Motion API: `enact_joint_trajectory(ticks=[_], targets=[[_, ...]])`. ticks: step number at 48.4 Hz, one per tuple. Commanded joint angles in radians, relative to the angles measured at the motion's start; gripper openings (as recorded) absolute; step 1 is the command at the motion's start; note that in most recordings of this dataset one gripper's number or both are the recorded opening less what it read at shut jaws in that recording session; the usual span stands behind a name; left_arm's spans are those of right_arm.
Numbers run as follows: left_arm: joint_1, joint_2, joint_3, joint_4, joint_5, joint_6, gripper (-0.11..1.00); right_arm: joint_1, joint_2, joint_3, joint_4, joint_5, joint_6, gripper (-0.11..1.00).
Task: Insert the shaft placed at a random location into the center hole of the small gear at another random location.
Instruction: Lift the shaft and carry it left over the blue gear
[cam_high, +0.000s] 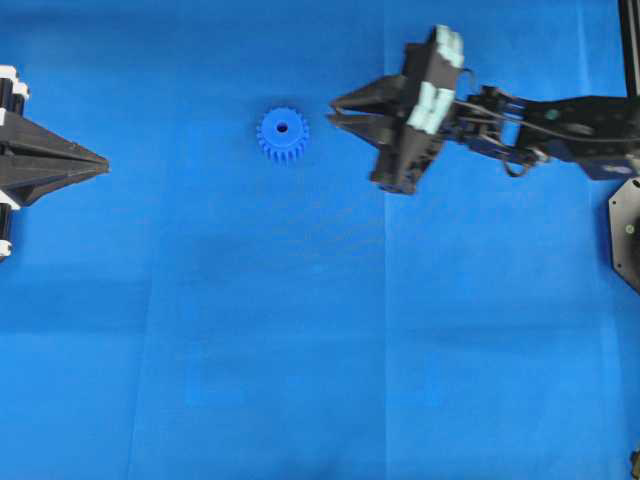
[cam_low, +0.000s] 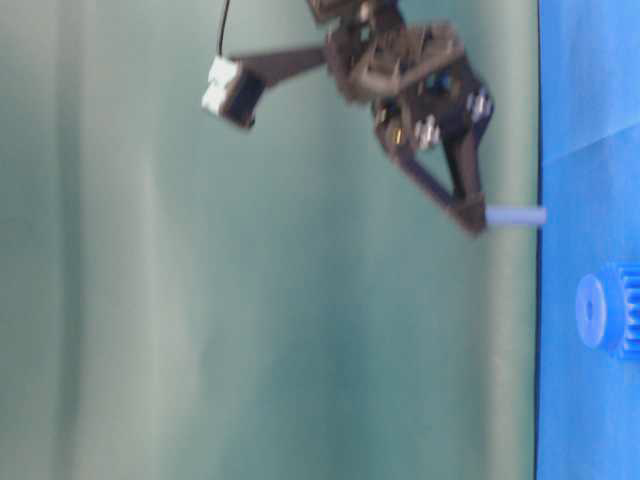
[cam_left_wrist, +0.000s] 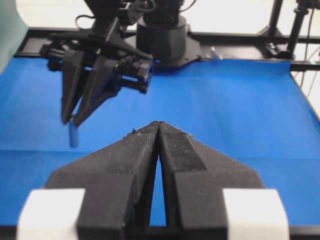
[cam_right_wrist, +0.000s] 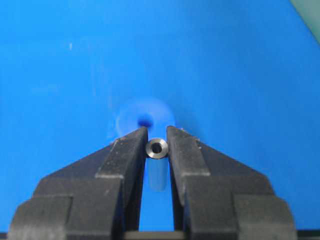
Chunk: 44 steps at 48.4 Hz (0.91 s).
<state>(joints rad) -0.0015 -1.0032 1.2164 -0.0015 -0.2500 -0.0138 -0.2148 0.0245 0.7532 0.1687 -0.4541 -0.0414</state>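
Nearest thing in the right wrist view: the right gripper (cam_right_wrist: 157, 145) has its fingers (cam_right_wrist: 127, 150) pinched on the shaft (cam_right_wrist: 157, 148), which hangs straight down past the tips, so you're looking at its shiny ringed top end. Just beyond it, at about 12 o'clock from the tips, sits the small gear (cam_right_wrist: 145, 119), blurry, with its center hole (cam_right_wrist: 145, 120) showing as a darker spot. So the pin isn't over the hole yet, it's a bit short of it and slightly off to the side.

From overhead the gear (cam_high: 282, 134) lies flat on the blue worktop (cam_high: 300, 350) with the right gripper at its 3 o'clock, near but apart. The side view shows the shaft up in the air, not touching the cloth or the gear.

Farther off, the left gripper (cam_high: 95, 164) is parked at the gear's 9 o'clock, fingers shut on nothing.

What could go wrong, I'd say: the hole is small, so a slightly off descent lands the pin on the hub and shoves the loose gear across the cloth. The pin could also tilt or slip in that thin pinch.
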Motion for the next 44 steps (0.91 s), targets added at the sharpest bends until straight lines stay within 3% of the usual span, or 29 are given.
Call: enact_joint_trajectory(ticks=[1,16,44], targets=[[0.002,0.011,-0.011,-0.002,-0.006,0.0,0.0,0.002,0.023,-0.084,-0.003,0.008,-0.017,0.03],[0.002,0.011,-0.009,-0.002,-0.006,0.0,0.0,-0.003,0.137,-0.23,-0.003,0.046,-0.043,0.03],[0.002,0.011,-0.008,0.0,-0.006,0.0,0.0,-0.006,0.202,-0.23,0.009,0.021,-0.035,0.03]])
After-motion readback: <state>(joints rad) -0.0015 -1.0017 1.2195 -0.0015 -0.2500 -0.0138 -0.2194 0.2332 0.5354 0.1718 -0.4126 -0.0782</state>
